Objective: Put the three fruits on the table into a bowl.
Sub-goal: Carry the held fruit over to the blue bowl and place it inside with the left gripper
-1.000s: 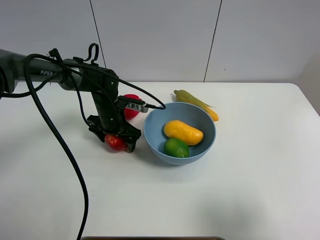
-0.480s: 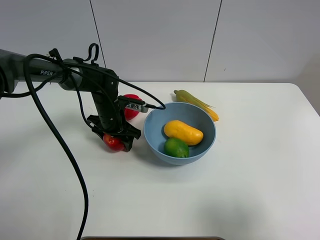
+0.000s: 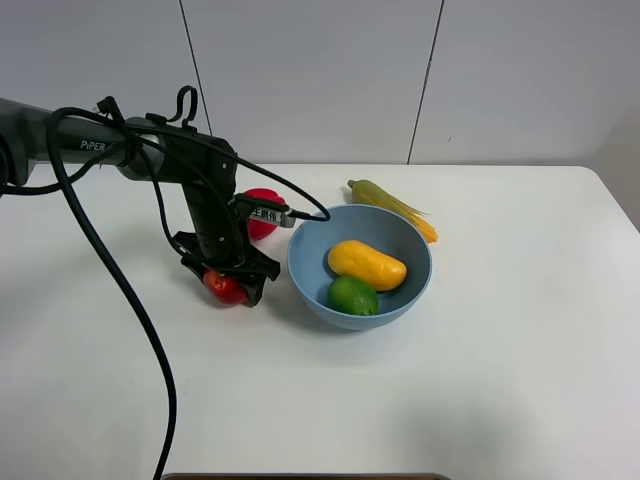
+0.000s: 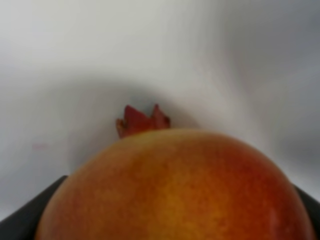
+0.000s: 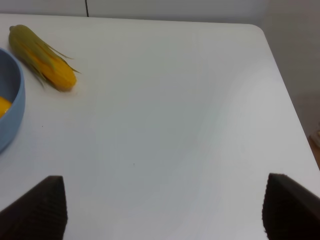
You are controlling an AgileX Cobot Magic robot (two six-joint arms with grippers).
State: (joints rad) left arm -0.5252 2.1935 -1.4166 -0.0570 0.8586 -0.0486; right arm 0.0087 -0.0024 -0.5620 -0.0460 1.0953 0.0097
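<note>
The round red pomegranate (image 3: 225, 287) is between the fingers of my left gripper (image 3: 227, 282), just left of the bowl and at or barely above the white table (image 3: 500, 350). In the left wrist view the pomegranate (image 4: 175, 190) fills the lower half of the frame, with a small dried crown on its far side. The yellow-orange mango (image 3: 367, 264) and the green lime (image 3: 352, 295) lie inside the light-blue bowl (image 3: 408, 292). My right gripper (image 5: 162, 212) is open and empty over bare table to the right of the bowl (image 5: 10, 115); it is out of the exterior high view.
A red bell pepper (image 3: 264, 222) lies behind the left arm, close to the bowl's left rim. A corn cob with green husk (image 3: 390, 205) lies behind the bowl, and it also shows in the right wrist view (image 5: 42, 57). A black cable hangs from the left arm.
My left gripper's fingers have drawn in onto the pomegranate, and the pomegranate has shifted slightly to the left. The bowl, mango and lime have not moved.
</note>
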